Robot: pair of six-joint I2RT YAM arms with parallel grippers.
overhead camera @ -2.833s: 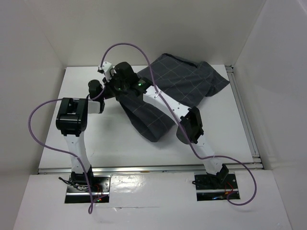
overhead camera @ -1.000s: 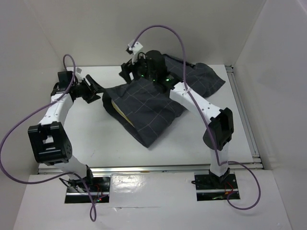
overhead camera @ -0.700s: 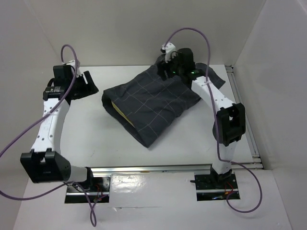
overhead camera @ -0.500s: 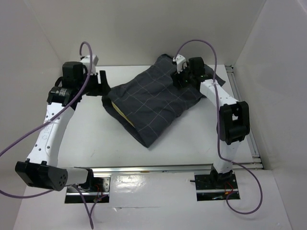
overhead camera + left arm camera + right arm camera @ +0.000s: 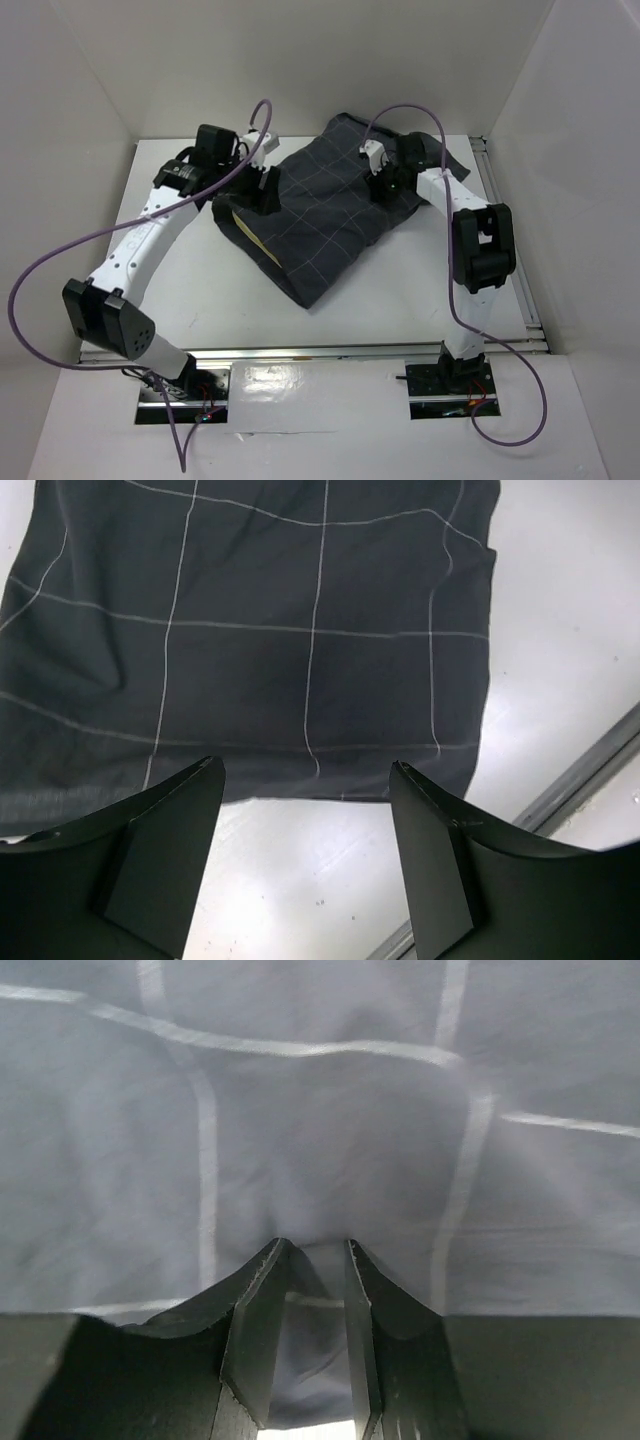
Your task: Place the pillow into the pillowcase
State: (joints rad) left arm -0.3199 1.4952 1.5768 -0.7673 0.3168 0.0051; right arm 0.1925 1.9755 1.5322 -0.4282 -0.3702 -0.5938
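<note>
Seating the pillow fully looks like the step in hand. The pillowcase (image 5: 320, 225) lies across the middle of the bench (image 5: 180, 290), reaching toward the far right corner with one corner pointing at the near edge. The pillow (image 5: 246, 229) is almost wholly inside it; only a thin yellow strip shows at the mouth that faces the left edge.

The right pincer (image 5: 384, 186) sits low on the cloth toward the far right part of the case, its jaws drawn narrow and slightly open over the fabric. The left pincer (image 5: 262, 190) hangs above the far left corner of the case, jaws wide apart and holding nothing. Its wrist view shows the cloth's hem and bare bench below.

By my reading, the next move calls for the left pincer to drop onto the upper layer of the mouth and take that layer alone, not the pillow beneath. It would then draw the cloth over the yellow strip while the right side anchors the far end.

Count: one pillow, one pillowcase, two arms, two pincers, one bench
</note>
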